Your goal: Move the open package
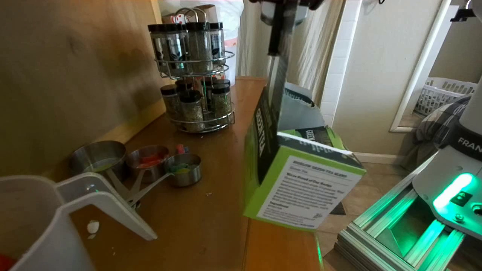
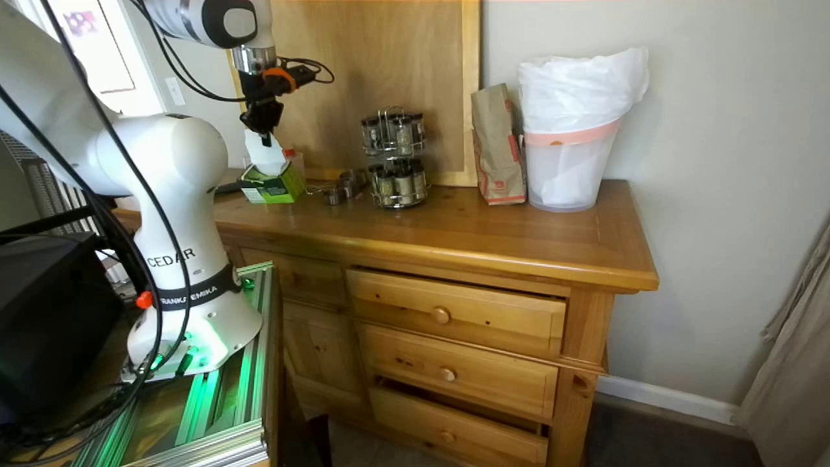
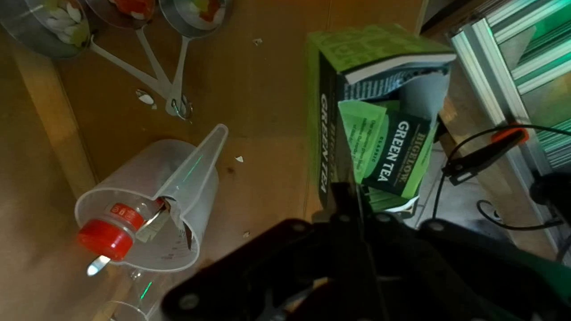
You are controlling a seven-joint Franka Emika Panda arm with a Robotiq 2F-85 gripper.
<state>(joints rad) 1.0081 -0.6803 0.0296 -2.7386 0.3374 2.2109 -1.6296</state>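
Note:
The open package is a green and black tea box with white lettering. It shows in both exterior views [image 1: 305, 184] [image 2: 280, 188] and in the wrist view [image 3: 370, 47]. Its lid stands up as a tall flap, pale on the inside. Green tea bags [image 3: 392, 149] show inside it. My gripper [image 1: 278, 47] is above the box, shut on the upright flap; it also shows in an exterior view [image 2: 266, 133] and in the wrist view [image 3: 350, 196]. The box hangs tilted near the counter's front edge. I cannot tell whether its bottom touches the wood.
Metal measuring cups [image 1: 184, 169] and a spice rack [image 1: 196, 75] stand along the wooden counter [image 1: 211, 226]. A clear plastic jug [image 3: 156, 174] holds a red-capped bottle [image 3: 107, 238]. A paper bag [image 2: 496, 146] and a lined bin [image 2: 564, 168] stand farther along.

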